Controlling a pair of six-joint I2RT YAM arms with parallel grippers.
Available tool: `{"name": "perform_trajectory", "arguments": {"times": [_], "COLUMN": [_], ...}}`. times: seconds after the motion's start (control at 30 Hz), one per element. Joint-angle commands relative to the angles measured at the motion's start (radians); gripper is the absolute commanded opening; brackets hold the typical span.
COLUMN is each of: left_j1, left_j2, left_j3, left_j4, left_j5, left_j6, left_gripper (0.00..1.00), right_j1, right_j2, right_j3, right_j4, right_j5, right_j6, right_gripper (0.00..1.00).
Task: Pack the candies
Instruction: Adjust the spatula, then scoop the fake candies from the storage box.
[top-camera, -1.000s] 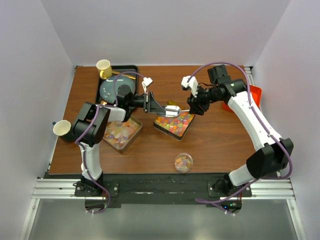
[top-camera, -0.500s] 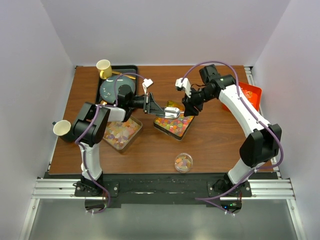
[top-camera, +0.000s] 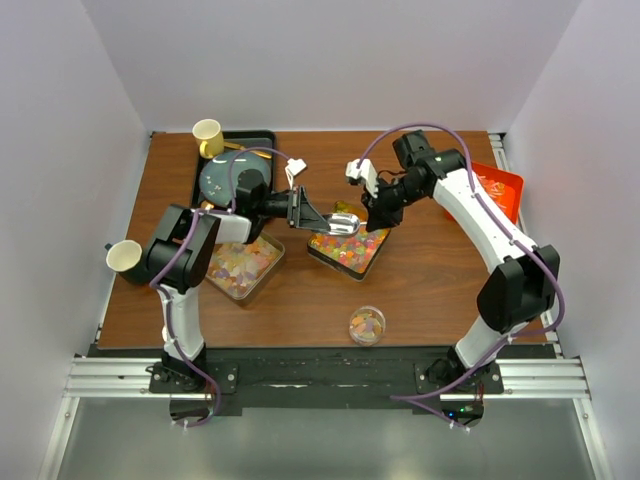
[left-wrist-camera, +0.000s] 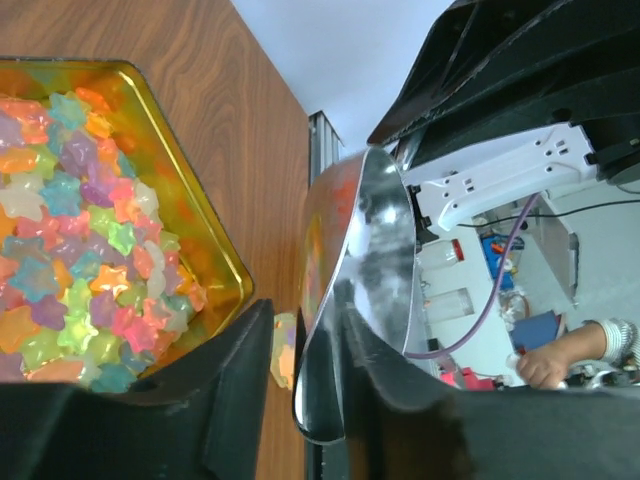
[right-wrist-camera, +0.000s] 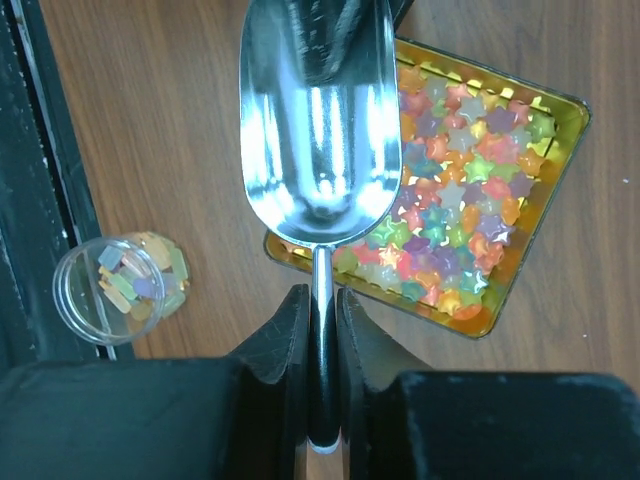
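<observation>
Bright multicolour star candies fill a gold square tin; they also show in the left wrist view and in the right wrist view. Pastel candies lie in a clear tub at the left. A small clear jar near the front holds a few pastel candies. My right gripper is shut on the handle of the empty metal scoop, held above the tin. My left gripper is open, its fingers on either side of the scoop's front lip, with a gap on one side.
A black tray with a dark plate and a yellow cup stands at the back left. A dark mug sits at the left edge. An orange tray lies at the right edge behind my right arm.
My right arm has moved leftward to take the handle of the scoop, which my left gripper already held over the tin. The left arm has stayed still.
</observation>
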Motion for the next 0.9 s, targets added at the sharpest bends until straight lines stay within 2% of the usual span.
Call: {"name": "perform_trajectory", "arguments": {"times": [0.0,0.1,0.13,0.2,0.23,0.37,0.5,0.6,0.73,0.87], "left_j1": [0.027,0.067,0.073,0.087,0.087,0.082,0.069,0.006,-0.072,-0.091], "left_j2": [-0.077,-0.122,-0.129,-0.162,-0.175,-0.257,-0.306,-0.352,-0.389,-0.415], "left_j3": [0.017,0.014,0.016,0.031,0.036,0.016,-0.019,-0.050,-0.099,-0.164], "left_j4": [-0.185,-0.407,-0.466,-0.662,-0.790,-0.908,-0.982,-1.032,-1.006,-0.940], "left_j5": [-0.020,-0.072,-0.080,-0.113,-0.135,-0.259,-0.343,-0.461,-0.550,-0.613], "left_j6": [0.177,0.361,0.468,0.600,0.751,0.990,1.211,1.355,1.371,1.298], "left_gripper": [0.46,0.50,0.50,0.52,0.52,0.54,0.56,0.56,0.56,0.57], "right_j1": [0.002,-0.021,-0.027,-0.036,-0.041,-0.044,-0.027,0.007,0.050,0.070], "right_j2": [0.024,0.067,0.078,0.108,0.134,0.197,0.278,0.312,0.309,0.314], "right_j3": [0.105,0.182,0.200,0.245,0.257,0.317,0.453,0.487,0.446,0.431], "right_j4": [-0.071,-0.210,-0.243,-0.324,-0.341,-0.395,-0.451,-0.459,-0.430,-0.421], "right_j5": [0.048,0.143,0.168,0.247,0.280,0.412,0.522,0.591,0.715,0.781], "right_j6": [-0.111,-0.300,-0.375,-0.444,-0.495,-0.574,-0.620,-0.641,-0.685,-0.687], "right_gripper": [0.00,0.00,0.00,0.00,0.00,0.00,0.00,0.00,0.00,0.00]}}
